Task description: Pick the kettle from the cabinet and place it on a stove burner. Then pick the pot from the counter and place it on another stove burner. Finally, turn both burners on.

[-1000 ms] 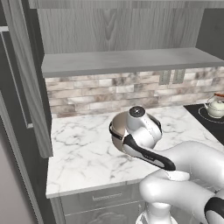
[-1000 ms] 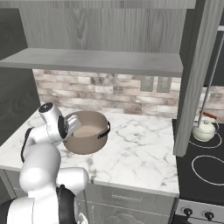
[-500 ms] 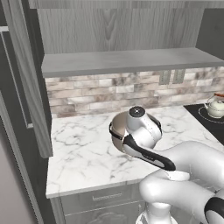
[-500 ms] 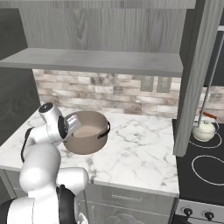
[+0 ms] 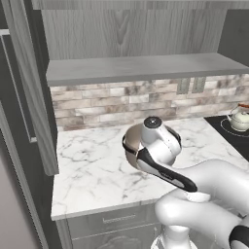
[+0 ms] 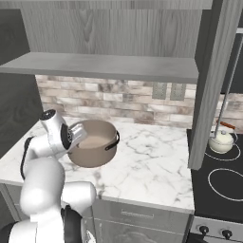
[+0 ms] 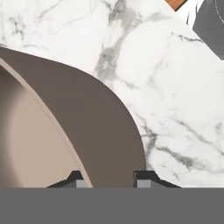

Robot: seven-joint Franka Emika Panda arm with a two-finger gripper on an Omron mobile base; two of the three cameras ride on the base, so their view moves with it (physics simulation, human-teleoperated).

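Observation:
The taupe pot (image 6: 95, 149) stands on the white marble counter (image 6: 152, 161), leaning slightly. In the hand view my gripper (image 7: 109, 181) straddles the pot's wall (image 7: 96, 127), one dark fingertip inside the rim and one outside, shut on it. From the left base view a sliver of the pot (image 5: 130, 143) shows behind my white hand. The cream kettle (image 6: 221, 141) sits on a rear burner of the black cooktop (image 6: 223, 204); it shows again as the kettle (image 5: 240, 119) at the far right. A nearer burner (image 6: 228, 182) is bare.
The cabinet's grey shelf (image 5: 141, 68) hangs over the counter. Its open dark door (image 6: 213, 85) stands between the pot and the cooktop. Another tall door (image 5: 29, 87) stands at the left. Stove knobs (image 6: 204, 230) line the front edge. A stone-tile backsplash (image 5: 146, 99) runs behind.

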